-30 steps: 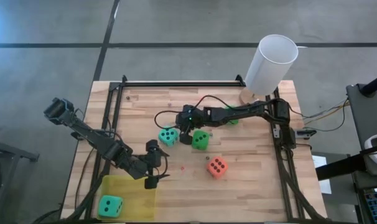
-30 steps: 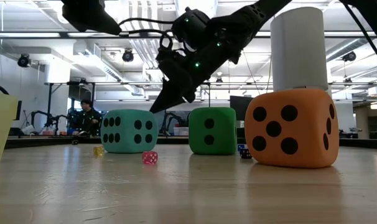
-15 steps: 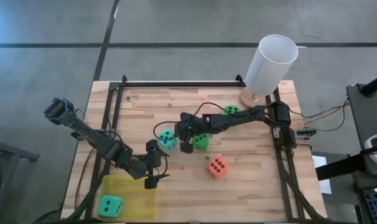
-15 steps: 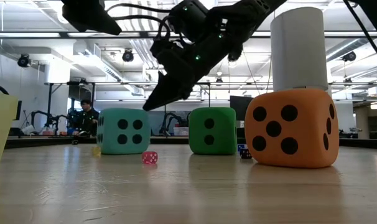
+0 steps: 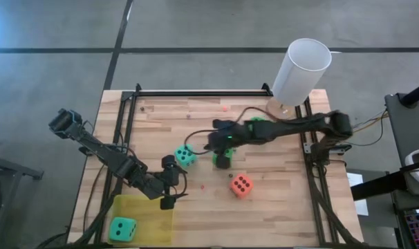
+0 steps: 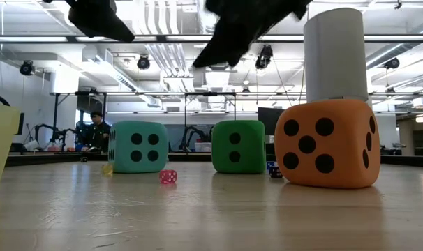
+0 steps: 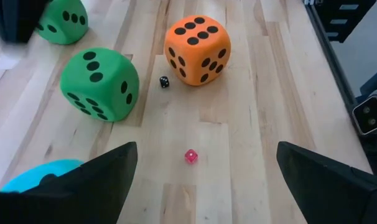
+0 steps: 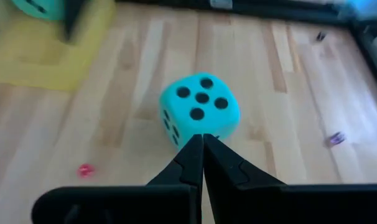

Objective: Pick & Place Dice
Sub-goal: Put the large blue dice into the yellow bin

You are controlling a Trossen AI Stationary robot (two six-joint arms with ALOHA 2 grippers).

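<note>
Dice scattered on the wood table (image 5: 278, 207). Teal die (image 5: 184, 156) sits mid-table, nudged round a little; a green die (image 5: 223, 158) just beside it, partly under the right arm; another green die (image 5: 256, 122) farther back near the white cylinder (image 5: 301, 71); orange die (image 5: 240, 185) toward the front, apart from the rest. A second teal die (image 5: 122, 229) already rests on the yellow pad (image 5: 154, 221) at the front-left corner, so the pad looks like the drop spot, one die placed and four to go. Right gripper (image 8: 203, 144) is moving up and away from the teal die, fingers pinched fully together, holding nothing; in its wrist view the tips line up with the die's near edge. Left gripper (image 5: 169, 185) waits near the pad with fingers spread wide, empty, looking out toward the orange die and a green one. Tiny red (image 7: 190, 156) and black (image 7: 164, 81) dice also lie on the table. Risks, as judged: if the right gripper returns with fingers shut, it will poke or shove the soft teal die rather than take it, possibly knocking it into the neighbouring green one. It must open first. The two arms work close around the pad; a carry by the right arm toward it could meet the parked left gripper.
</note>
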